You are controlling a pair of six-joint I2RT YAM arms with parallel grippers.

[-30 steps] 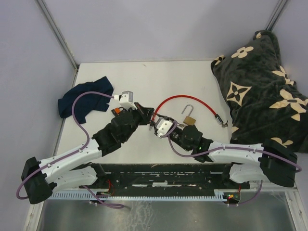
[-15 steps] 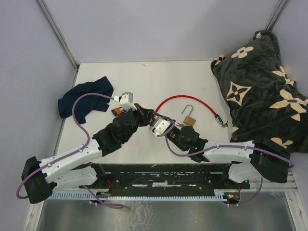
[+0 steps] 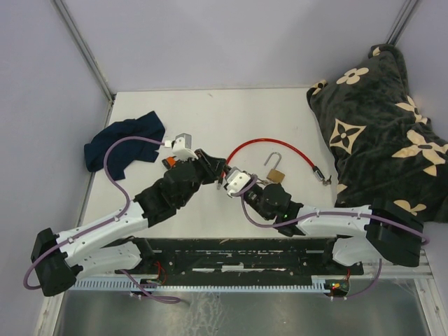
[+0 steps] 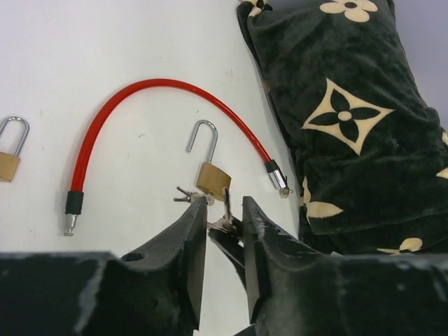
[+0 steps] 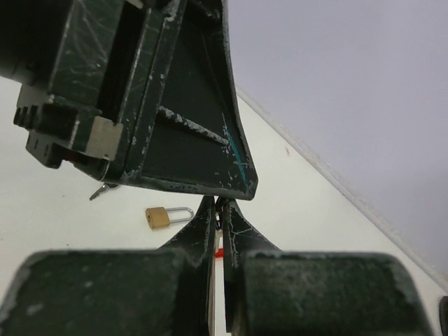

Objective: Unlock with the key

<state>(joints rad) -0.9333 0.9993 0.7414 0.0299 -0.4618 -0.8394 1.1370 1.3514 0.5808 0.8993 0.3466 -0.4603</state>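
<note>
A small silver key (image 4: 226, 201) stands upright between the fingers of my left gripper (image 4: 224, 208), which is open and does not press on it. My right gripper (image 5: 221, 204) reaches in from below and is shut on the key's head; its dark fingertips (image 4: 232, 241) show in the left wrist view. The two grippers meet at the table's middle, left gripper (image 3: 215, 169) and right gripper (image 3: 225, 183). Just beyond lies a brass padlock (image 4: 213, 179) with its shackle raised, two more keys (image 4: 187, 198) beside it. A red cable (image 3: 260, 145) arcs round it.
A second brass padlock (image 5: 159, 218) lies on the white table left of the grippers, also at the left edge of the left wrist view (image 4: 8, 162). A dark flowered cushion (image 3: 385, 133) fills the right side. A blue cloth (image 3: 119, 143) lies at the left.
My right gripper has shut on the key. The left gripper's jaws have parted and let the key go.
</note>
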